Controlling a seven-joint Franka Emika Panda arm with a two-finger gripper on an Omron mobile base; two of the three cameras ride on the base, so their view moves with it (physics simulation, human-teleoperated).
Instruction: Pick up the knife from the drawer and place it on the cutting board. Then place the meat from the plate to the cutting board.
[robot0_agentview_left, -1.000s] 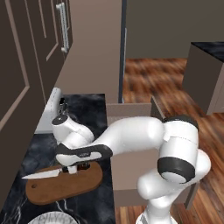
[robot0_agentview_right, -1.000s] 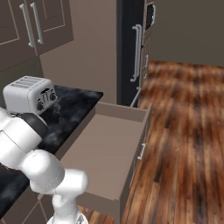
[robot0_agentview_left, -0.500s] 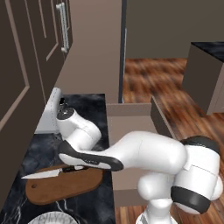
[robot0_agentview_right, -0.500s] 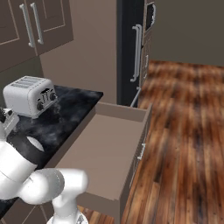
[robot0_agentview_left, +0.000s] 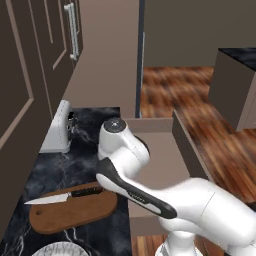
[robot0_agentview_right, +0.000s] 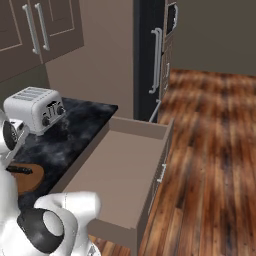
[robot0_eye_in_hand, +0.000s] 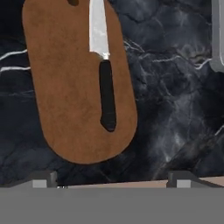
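Half the job looked done to me: knife (robot0_eye_in_hand: 105, 74) lay on the board (robot0_eye_in_hand: 65, 87), gripper (robot0_eye_in_hand: 111, 177) spread and empty at six o'clock, meat still to move.

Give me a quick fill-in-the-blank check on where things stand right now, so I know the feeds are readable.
1. The knife lies on the ____.
2. The drawer stands ____ with nothing lying in it.
3. The tool hangs over the counter's front edge with its jaws ____.
4. The silver appliance at the back of the counter is a ____.

Missing words: board; open; open; toaster
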